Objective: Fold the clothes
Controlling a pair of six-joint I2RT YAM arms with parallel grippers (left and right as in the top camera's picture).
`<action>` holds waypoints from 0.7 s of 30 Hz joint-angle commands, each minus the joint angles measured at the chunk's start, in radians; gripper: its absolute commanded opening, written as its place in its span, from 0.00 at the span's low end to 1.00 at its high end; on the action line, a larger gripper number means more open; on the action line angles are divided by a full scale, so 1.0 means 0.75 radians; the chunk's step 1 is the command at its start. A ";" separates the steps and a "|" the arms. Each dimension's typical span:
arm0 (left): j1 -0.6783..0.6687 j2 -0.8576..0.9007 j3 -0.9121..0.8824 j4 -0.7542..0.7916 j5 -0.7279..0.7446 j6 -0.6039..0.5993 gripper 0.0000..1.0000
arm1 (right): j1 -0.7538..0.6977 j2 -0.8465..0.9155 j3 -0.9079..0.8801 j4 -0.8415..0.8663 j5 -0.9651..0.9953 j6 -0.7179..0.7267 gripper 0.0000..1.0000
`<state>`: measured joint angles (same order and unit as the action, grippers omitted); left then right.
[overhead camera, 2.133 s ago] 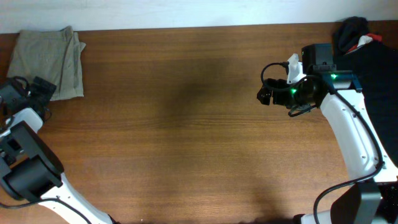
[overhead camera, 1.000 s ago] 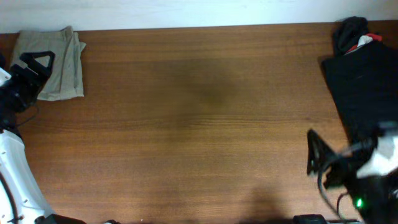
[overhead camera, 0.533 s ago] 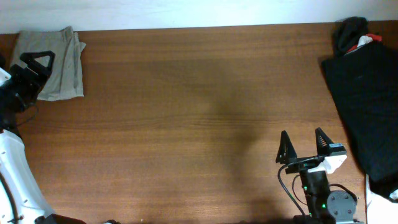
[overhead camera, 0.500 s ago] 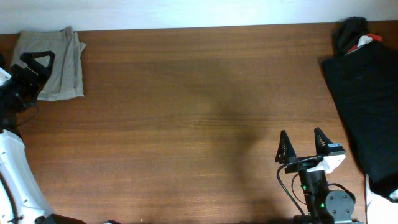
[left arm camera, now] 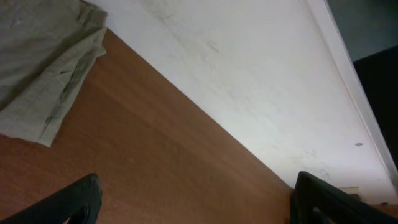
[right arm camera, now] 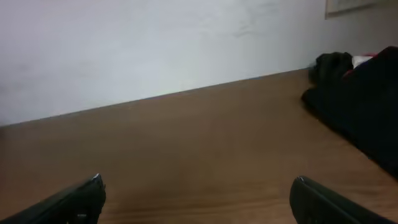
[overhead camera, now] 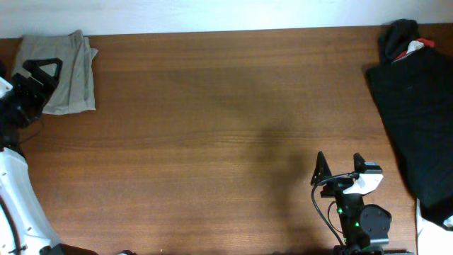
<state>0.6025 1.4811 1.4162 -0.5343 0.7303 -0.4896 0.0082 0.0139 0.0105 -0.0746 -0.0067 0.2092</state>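
So the khaki-green shorts (overhead camera: 60,67) sit folded in the bench's (overhead camera: 212,127) far-left corner. At their left edge is the left gripper (overhead camera: 35,79), fingers spread wide with nothing between them. Near the bench's front edge, toward the right, the right gripper (overhead camera: 340,166) has its fingers apart too. A black garment (overhead camera: 414,106) covers the bench's far-right end.

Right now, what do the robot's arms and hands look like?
The left hand and right hand are black with triangular fingers. The left arm is white with black joints; the right arm has a white wrist piece, black cable, green light.
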 commanded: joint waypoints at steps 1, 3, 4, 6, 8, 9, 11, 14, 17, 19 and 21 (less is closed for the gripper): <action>0.001 -0.011 0.013 0.001 0.018 0.008 0.99 | 0.006 -0.002 -0.007 -0.008 0.021 0.003 0.99; 0.001 -0.011 0.013 0.001 0.018 0.008 0.99 | 0.006 -0.002 -0.007 -0.008 0.021 0.002 0.99; 0.001 -0.011 0.013 0.001 0.018 0.008 0.99 | 0.006 -0.002 -0.007 -0.008 0.021 0.003 0.99; 0.001 -0.011 0.013 0.001 0.018 0.008 0.99 | 0.006 -0.002 -0.007 -0.008 0.021 0.003 0.99; 0.001 -0.011 0.013 0.001 0.018 0.008 0.99 | 0.006 -0.002 -0.007 -0.008 0.021 0.003 0.99; 0.001 -0.011 0.013 0.001 0.018 0.008 0.99 | 0.006 -0.002 -0.007 -0.008 0.021 0.003 0.99; 0.001 -0.011 0.013 0.001 0.018 0.008 0.99 | 0.006 -0.002 -0.007 -0.008 0.021 0.002 0.99; 0.001 -0.011 0.013 0.001 0.018 0.008 0.99 | 0.006 -0.002 -0.007 -0.008 0.021 0.003 0.99; 0.001 -0.011 0.013 0.001 0.018 0.008 0.99 | 0.006 -0.002 -0.007 -0.008 0.021 0.003 0.99; 0.001 -0.011 0.013 0.001 0.010 0.008 0.99 | 0.006 -0.002 -0.007 -0.008 0.021 0.003 0.99; -0.013 -0.052 -0.003 -0.045 -0.170 0.010 0.99 | 0.006 -0.002 -0.007 -0.008 0.021 0.003 0.99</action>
<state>0.6025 1.4811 1.4162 -0.5365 0.7231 -0.4896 0.0082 0.0139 0.0105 -0.0746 -0.0067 0.2089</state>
